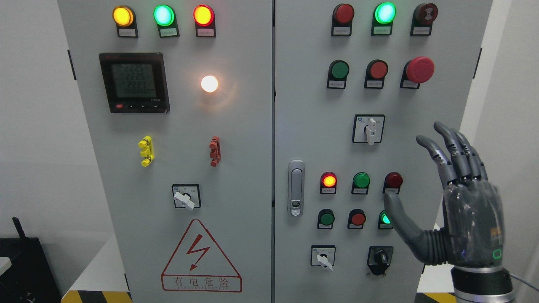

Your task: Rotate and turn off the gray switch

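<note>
Three rotary switches with pale grey-white handles sit on the grey cabinet. One (370,130) is on the right door, its handle pointing straight down. One (324,259) is low on the right door, its handle pointing down-right. One (185,198) is on the left door, its handle also pointing down-right. My right hand (410,172) is raised in front of the right door's right side. Its fingers are spread open and hold nothing. It is right of and below the upper switch and touches none of them. Its thumb (398,214) partly covers a lit green button (383,219).
A black rotary switch (381,257) sits just left of my wrist. Rows of red and green buttons, a red mushroom stop button (419,69) and a door latch (296,188) are on the right door. The left door holds a meter (134,82), lamps and a warning triangle (201,256).
</note>
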